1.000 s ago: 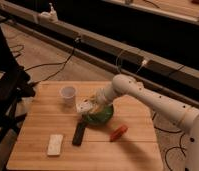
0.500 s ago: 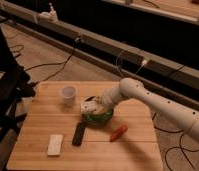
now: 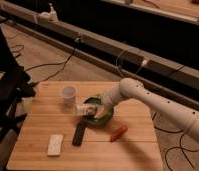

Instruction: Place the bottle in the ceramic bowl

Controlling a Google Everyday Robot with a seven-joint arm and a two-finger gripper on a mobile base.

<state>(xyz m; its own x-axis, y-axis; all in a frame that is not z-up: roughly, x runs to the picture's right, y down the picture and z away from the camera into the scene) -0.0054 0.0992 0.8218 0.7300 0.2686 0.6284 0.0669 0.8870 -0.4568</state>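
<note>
Now that your gripper (image 3: pixel 95 107) has opened, the bottle lies over the ceramic bowl (image 3: pixel 106 118) near the table's (image 3: pixel 138 150) middle.

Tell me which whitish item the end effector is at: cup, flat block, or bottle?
The bottle, lying sideways at the ceramic bowl rim by the end effector. The cup and block sit apart.
</note>
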